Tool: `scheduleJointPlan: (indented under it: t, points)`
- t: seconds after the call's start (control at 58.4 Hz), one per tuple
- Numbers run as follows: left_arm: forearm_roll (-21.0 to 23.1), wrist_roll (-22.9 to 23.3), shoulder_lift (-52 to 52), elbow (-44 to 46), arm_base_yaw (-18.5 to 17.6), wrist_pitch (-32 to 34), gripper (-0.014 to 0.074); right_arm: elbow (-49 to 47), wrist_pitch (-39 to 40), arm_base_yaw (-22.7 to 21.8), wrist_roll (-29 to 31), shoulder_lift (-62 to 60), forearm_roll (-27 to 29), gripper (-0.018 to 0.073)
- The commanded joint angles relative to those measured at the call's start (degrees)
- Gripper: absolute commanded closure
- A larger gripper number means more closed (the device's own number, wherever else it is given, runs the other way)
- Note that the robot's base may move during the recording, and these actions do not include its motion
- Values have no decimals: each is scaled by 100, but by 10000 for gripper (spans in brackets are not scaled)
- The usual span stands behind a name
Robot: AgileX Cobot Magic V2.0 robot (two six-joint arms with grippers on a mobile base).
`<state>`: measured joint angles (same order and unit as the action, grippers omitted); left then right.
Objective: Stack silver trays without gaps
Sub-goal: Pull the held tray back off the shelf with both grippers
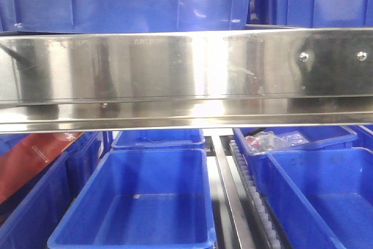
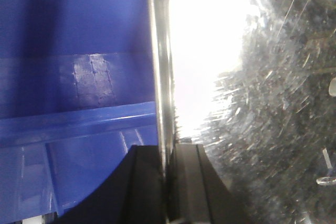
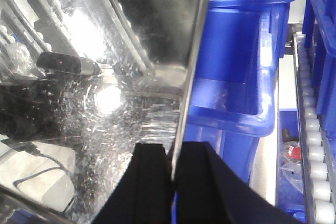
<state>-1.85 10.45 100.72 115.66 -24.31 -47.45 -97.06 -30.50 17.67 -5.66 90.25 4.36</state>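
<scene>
The silver tray (image 3: 105,93) is gripped at its thin rim, scratched inside showing, close beside deep blue bins (image 3: 236,98). The right fingers (image 3: 149,187) pinch that rim from both sides; the left fingers (image 2: 139,187) clamp a tray rim likewise, against a blue bin wall

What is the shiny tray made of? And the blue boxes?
The silver tray looks like polished steel: it mirrors the lights and shows fine scratches. The blue bins look like moulded plastic, smooth and slightly glossy, with soft highlights on their walls.
</scene>
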Motion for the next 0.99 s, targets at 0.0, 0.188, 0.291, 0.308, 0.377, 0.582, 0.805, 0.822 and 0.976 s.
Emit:
scheduleJointPlan:
  t: [0.0, 0.188, 0.291, 0.308, 0.377, 0.582, 0.805, 0.822, 0.976]
  points:
    - [109, -79, -66, 56, -76, 225, 616, -58, 416, 82, 108, -73, 196, 634]
    - [109, -79, -66, 56, -76, 225, 616, -58, 416, 82, 108, -73, 196, 634]
    - [109, -79, -66, 56, -76, 225, 616, -58, 416, 82, 108, -73, 196, 634]
    - [109, -79, -66, 56, -76, 225, 616, -58, 416, 82, 108, -73, 196, 634]
    - [109, -79, -66, 56, -76, 225, 616, -58, 416, 82, 108, -73, 196, 634]
    - [109, -79, -66, 56, -76, 225, 616, -58, 416, 82, 108, -73, 196, 634]
    - [109, -79, -66, 56, -76, 225, 616, -58, 416, 82, 108, -73, 196, 634]
    - [109, -79, -66, 56, -76, 225, 616, -58, 416, 82, 108, -73, 196, 634]
    - [109, -79, -66, 56, -76, 225, 616, -58, 416, 82, 108, -73, 196, 634]
